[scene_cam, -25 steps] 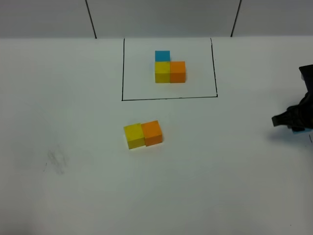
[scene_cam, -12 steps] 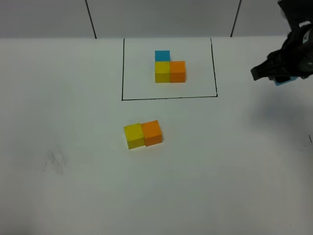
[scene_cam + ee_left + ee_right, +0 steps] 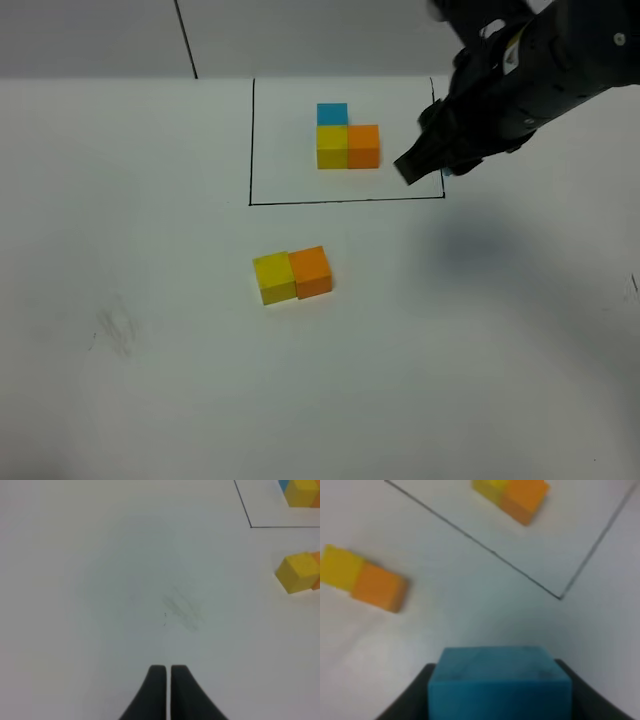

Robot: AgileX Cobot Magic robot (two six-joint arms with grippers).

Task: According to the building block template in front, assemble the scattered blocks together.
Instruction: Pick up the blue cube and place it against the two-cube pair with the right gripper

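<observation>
The building block template is an L of a blue cube (image 3: 332,113), a yellow cube (image 3: 332,146) and an orange cube (image 3: 364,146) inside a drawn black rectangle (image 3: 345,201). In front of it, a scattered yellow block (image 3: 273,277) and orange block (image 3: 311,270) lie side by side, touching. My right gripper (image 3: 425,165) hovers over the rectangle's near right corner, shut on the light blue block (image 3: 499,682). The right wrist view shows the yellow block (image 3: 340,566) and orange block (image 3: 379,586) ahead on the table. My left gripper (image 3: 167,672) is shut and holds nothing, far from the yellow block (image 3: 298,571).
The white table (image 3: 150,380) carries a faint grey smudge (image 3: 117,328) at the near left. Two dark lines (image 3: 186,40) run up the grey back wall. The right arm (image 3: 540,70) casts a shadow (image 3: 480,245) on the table right of the block pair.
The right arm has swung from the table's right edge up and to the left, carrying the light blue block to the rectangle's right side. The left gripper and the other blocks stayed put.
</observation>
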